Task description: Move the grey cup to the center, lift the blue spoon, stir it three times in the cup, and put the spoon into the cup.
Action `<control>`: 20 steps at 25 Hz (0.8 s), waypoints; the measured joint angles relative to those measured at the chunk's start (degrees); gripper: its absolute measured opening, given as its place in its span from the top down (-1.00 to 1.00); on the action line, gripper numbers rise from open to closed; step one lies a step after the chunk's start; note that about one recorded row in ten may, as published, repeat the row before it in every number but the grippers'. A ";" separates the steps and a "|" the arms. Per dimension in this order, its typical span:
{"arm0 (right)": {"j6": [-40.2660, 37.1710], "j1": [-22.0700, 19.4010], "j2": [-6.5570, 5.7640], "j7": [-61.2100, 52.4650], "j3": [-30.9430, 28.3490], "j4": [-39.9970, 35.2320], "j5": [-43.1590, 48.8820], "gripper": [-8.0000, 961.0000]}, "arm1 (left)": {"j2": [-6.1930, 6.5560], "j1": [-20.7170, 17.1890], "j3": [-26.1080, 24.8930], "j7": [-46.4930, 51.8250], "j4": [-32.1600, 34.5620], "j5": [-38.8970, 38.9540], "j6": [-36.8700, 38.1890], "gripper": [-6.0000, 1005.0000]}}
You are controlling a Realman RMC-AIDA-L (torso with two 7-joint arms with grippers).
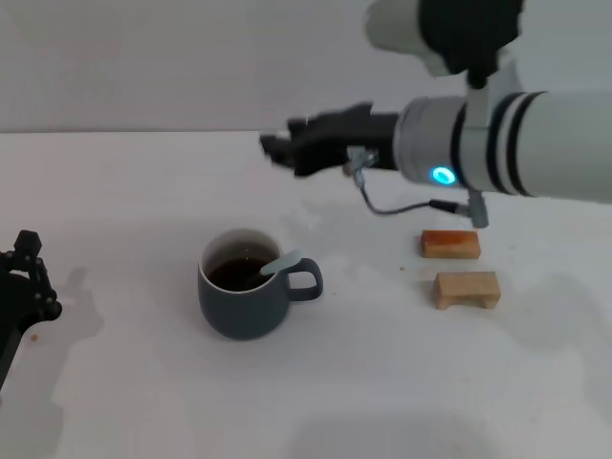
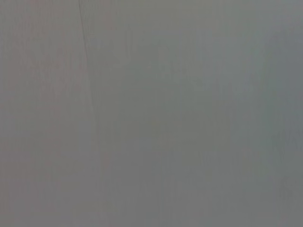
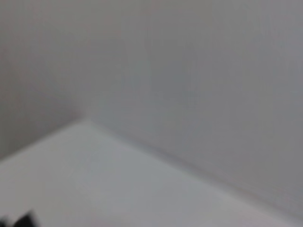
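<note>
Resting in the squat dark grey cup (image 1: 245, 286) near the middle of the white bench (image 1: 143, 402), the slim blue-handled spoon (image 1: 279, 265) leans on the handle-side rim, so the task looks all but done. The right gripper (image 1: 277, 148) hangs above the far edge holding nothing; whether its fingers are spread I cannot tell. To finish well it should retreat high, clear of the two wooden blocks (image 1: 459, 268), while the left gripper (image 1: 24, 287) sits parked at the bench's left edge.

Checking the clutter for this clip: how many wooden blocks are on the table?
2. Both sit on the robot's right of the grey cup: the orange-brown block farther from the robot, the paler block just nearer, apart from it. None seems hidden.
</note>
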State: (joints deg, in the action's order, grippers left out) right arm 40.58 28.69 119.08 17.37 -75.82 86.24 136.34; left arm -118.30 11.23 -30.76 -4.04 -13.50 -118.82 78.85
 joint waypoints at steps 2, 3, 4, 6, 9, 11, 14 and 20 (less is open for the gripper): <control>-6.97 -3.31 0.02 3.26 1.58 1.32 0.01 0.24 | 0.00 -0.04 0.00 0.00 -0.09 0.00 0.09 0.99; -15.28 -6.85 0.02 7.09 4.04 2.31 0.03 0.24 | 0.00 -0.06 0.00 0.00 -0.11 -0.01 0.16 0.99; -15.28 -6.85 0.02 7.09 4.04 2.31 0.03 0.24 | 0.00 -0.09 0.00 0.00 -0.13 -0.01 0.31 0.99; -24.28 -10.39 -0.01 11.32 6.94 2.75 0.03 0.24 | 0.00 -0.20 0.00 0.00 -0.15 0.01 0.52 0.99; -35.97 -15.14 -0.02 17.12 11.71 2.18 0.05 0.24 | 0.00 -0.54 0.00 0.00 -0.23 0.04 1.24 0.99; -42.88 -17.51 -0.01 20.04 14.80 1.05 0.07 0.24 | 0.00 -0.75 0.00 0.00 -0.26 0.06 1.49 0.99; -55.15 -20.61 -0.07 24.33 19.85 -2.38 0.55 0.24 | 0.00 -0.97 0.00 0.00 -0.25 0.14 1.64 0.99; -79.32 -24.36 0.08 26.45 27.77 -12.21 0.36 0.24 | 0.00 -1.39 -0.29 0.00 -0.37 0.23 2.18 0.99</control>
State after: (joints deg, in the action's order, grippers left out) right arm -38.75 4.33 119.17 43.82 -48.05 74.03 136.70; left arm -118.29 9.83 -31.06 -4.04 -13.88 -118.59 81.03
